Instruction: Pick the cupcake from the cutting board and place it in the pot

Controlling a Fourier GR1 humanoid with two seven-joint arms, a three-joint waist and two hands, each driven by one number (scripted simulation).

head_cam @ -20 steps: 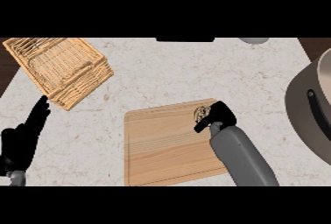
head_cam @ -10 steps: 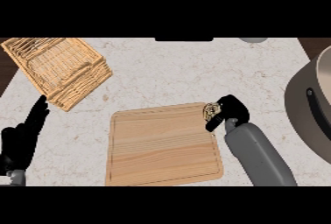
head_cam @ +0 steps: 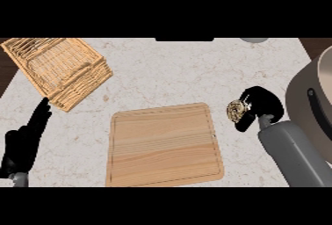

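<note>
The cupcake (head_cam: 235, 110) shows as a small brown and cream round shape, held in my right hand (head_cam: 261, 106), whose black fingers curl round it. It hangs over the marble counter, just right of the wooden cutting board (head_cam: 164, 147), which has nothing on it. The grey pot (head_cam: 313, 94) fills the right edge, close to the right of that hand; only part of its rim and wall shows. My left hand (head_cam: 24, 143) rests open at the lower left, fingers pointing up.
A wicker basket (head_cam: 57, 68) lies tilted at the upper left of the counter (head_cam: 194, 70). A dark object (head_cam: 185, 39) and a pale round one (head_cam: 254, 40) sit at the far edge.
My right hand has carried the cupcake off the board's top right corner and rightwards toward the pot. The view has held steady; the board itself has shifted a little left since the earliest picture. The left hand has stayed put.
</note>
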